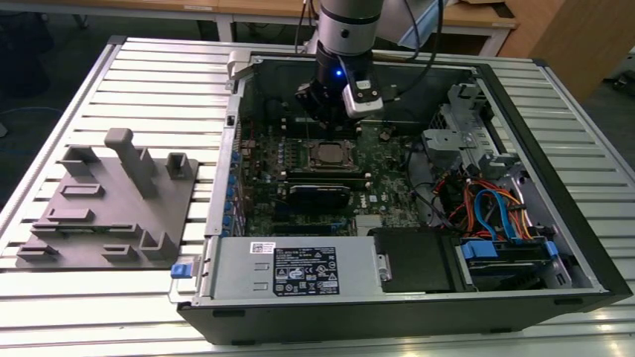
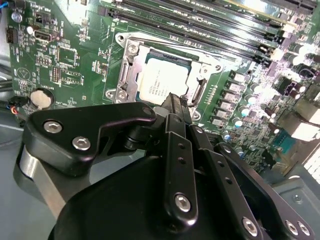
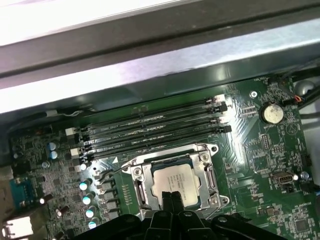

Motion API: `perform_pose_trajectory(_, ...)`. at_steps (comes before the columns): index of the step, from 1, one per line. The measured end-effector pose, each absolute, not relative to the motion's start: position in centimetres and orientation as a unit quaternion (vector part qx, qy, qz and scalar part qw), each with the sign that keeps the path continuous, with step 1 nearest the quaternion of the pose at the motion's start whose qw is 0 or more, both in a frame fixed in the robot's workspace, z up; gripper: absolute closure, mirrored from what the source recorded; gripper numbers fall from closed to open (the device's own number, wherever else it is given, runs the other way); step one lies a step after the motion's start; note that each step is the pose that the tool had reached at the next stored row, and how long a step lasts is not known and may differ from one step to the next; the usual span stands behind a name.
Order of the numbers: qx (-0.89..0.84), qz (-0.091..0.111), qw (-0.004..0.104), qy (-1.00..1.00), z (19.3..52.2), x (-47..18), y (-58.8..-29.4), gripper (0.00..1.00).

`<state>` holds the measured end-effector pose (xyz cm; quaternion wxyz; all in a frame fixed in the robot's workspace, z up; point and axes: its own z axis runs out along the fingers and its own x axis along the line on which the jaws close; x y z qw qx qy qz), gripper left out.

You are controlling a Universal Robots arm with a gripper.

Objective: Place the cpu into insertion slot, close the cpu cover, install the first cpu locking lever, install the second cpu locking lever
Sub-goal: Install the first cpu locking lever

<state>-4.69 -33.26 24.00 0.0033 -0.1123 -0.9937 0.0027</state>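
Closest in the second wrist view: gripper (image 2: 172, 101) pinched shut, holding nothing, tips just beside the cpu cover (image 2: 127, 75). Beyond, under that frame, seated flat in the insertion slot (image 2: 167, 56): the cpu (image 1: 328, 154), at six o'clock of the gripper in the exterior view. Likely light, stiff, fragile; best taken by its edges. Farther off, crowding close: memory slots (image 2: 200, 25), then case wall (image 3: 150, 65).

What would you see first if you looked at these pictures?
The open computer case on the slatted table, with the robot arm pointing down into it. Close by the gripper, the shiny silver cpu sits framed by the cpu cover on the green board. A grey holder tray lies at the exterior view's left.
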Motion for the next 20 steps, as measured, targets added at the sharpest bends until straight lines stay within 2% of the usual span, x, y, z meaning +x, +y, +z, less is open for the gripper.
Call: perform_pose_trajectory(20, -0.098, 0.003, 0.003, -0.995, 24.00, -4.69, -33.26, 0.90)
